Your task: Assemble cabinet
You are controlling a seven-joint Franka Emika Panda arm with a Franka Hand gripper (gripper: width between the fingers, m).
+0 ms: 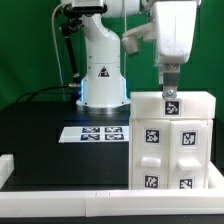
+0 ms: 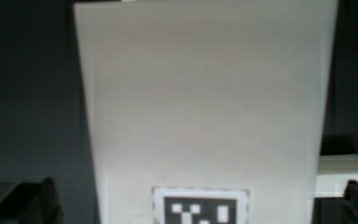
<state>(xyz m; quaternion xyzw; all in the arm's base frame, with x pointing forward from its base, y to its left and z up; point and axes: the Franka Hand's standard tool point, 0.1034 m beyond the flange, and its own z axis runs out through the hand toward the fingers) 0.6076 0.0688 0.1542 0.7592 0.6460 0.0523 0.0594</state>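
green wall behind, black table. the cabinet stands at the exterior view's right. my gripper hovers just above its top (open or shut, i cannot tell). looks stiff, light, slippery; i'd grab an edge.

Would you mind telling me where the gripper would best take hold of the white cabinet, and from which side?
I would probably grip the cabinet across its top slab, coming straight down from above. It stands upright with that flat top facing the gripper hovering just over it, and the wrist view shows the slab as a long narrow face, likely narrow enough to span.
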